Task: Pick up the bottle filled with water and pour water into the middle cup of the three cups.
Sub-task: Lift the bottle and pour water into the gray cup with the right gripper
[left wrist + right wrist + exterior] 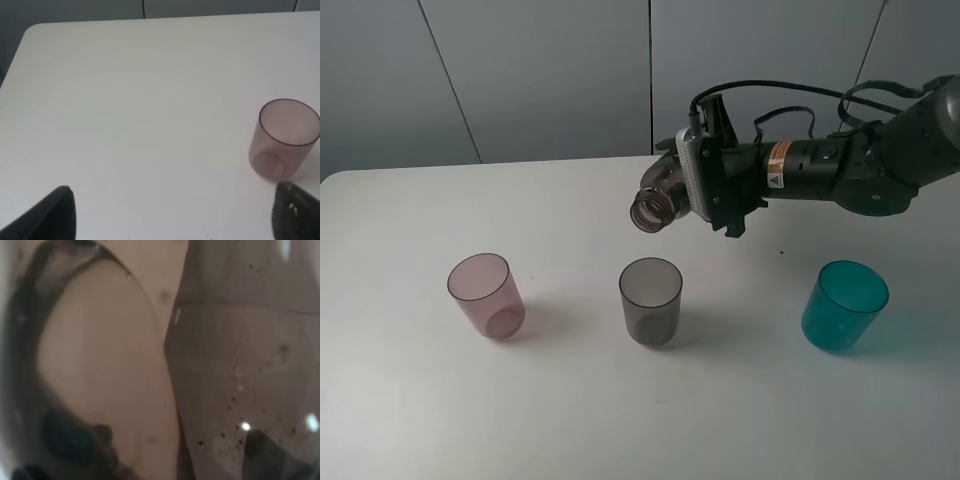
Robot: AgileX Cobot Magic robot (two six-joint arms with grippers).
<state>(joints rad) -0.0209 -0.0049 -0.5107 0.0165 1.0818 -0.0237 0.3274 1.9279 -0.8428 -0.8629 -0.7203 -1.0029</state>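
Note:
My right gripper (pixel 698 185) is shut on the smoky brown-grey bottle (pixel 658 200). It holds the bottle tipped almost level, its open threaded mouth pointing forward and down, above and just behind the smoky grey middle cup (pixel 651 300). The bottle (pixel 240 365) fills the right wrist view as a blurred close surface. The pink cup (pixel 486 295) stands to the left and the teal cup (pixel 844 305) to the right, all three in a row. My left gripper (pixel 172 212) is open and empty. Only its dark fingertips (pixel 55 212) show, near the pink cup (pixel 285 137).
The white table (pixel 570 420) has its rounded back-left corner in the left wrist view (pixel 35 30). The right arm (pixel 850 165) reaches in from the right, above the table behind the teal cup. A grey panelled wall (pixel 520 70) stands behind the table.

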